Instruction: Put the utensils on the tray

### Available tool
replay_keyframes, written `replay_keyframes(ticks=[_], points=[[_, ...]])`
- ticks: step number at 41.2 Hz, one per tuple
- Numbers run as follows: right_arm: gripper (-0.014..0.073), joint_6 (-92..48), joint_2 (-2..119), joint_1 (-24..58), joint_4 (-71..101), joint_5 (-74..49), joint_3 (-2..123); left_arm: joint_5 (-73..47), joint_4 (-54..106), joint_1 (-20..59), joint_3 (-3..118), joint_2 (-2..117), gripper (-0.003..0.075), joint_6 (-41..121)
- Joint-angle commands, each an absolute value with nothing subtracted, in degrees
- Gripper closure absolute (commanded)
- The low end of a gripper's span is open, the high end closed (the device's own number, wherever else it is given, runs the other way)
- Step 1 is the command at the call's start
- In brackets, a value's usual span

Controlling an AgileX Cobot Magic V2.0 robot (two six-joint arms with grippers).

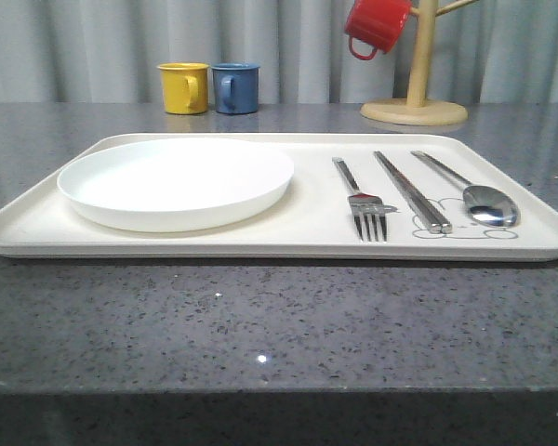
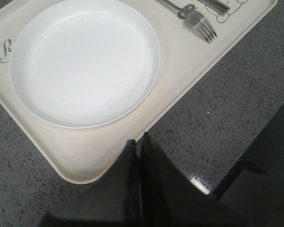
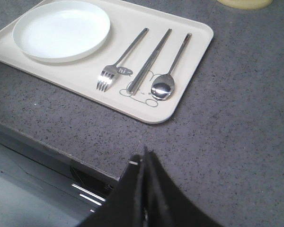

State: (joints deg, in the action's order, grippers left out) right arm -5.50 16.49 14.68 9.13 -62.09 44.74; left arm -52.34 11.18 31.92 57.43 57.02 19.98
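Tray (image 1: 37, 228) sat flat on grey speckled counter (image 1: 260, 325), long side toward the robot. All three utensils lay on its right half, side by side, roughly parallel, none touching: fork (image 1: 361, 200) nearest the plate, tines toward the front edge; chopsticks (image 1: 411, 190) in the middle as a tight pair, tips over the bunny drawing; spoon (image 1: 474, 193) outermost, bowl toward the front. Same order confirmed from right wrist: fork (image 3: 117, 64), chopsticks (image 3: 149, 60), spoon (image 3: 171, 67), spoon bowl over the printed bunny, "hi" bubble just beside the fork neck. White round plate (image 1: 175, 181) occupied the tray's left half, well apart from the fork. Left gripper (image 2: 139, 142) hung short of the tray's near rim (image 2: 85, 175), fingers pressed together, holding nothing. Right gripper (image 3: 144, 158) hung over bare counter near the front edge, apart from the tray (image 3: 199, 42), fingers likewise closed together, nothing held. Behind the tray: yellow mug (image 1: 184, 87) and blue mug (image 1: 235, 87) side by side, red mug (image 1: 377, 26) hung on wooden mug tree (image 1: 420, 65).
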Motion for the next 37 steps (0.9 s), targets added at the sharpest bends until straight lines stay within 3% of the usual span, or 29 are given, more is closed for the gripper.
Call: replay_keyframes(ticks=[1, 16, 27, 37], points=[[0.0662, -6.1, 17.1, 14.8, 9.8, -57.6, 45.9, -48.4, 12.2, 31.9, 58.9, 56.6, 0.0738, 19.3], [0.0662, -6.1, 17.1, 14.8, 9.8, -57.6, 45.9, -48.3, 12.2, 31.6, 58.8, 56.2, 0.0738, 19.3], [0.0662, -6.1, 17.1, 14.8, 9.8, -57.6, 45.9, -36.2, 9.7, 16.0, 51.6, 47.8, 0.0738, 19.3], [0.0662, -6.1, 17.1, 14.8, 9.8, -57.6, 45.9, -20.2, 9.8, 3.9, 32.3, 30.9, 0.0738, 19.3]])
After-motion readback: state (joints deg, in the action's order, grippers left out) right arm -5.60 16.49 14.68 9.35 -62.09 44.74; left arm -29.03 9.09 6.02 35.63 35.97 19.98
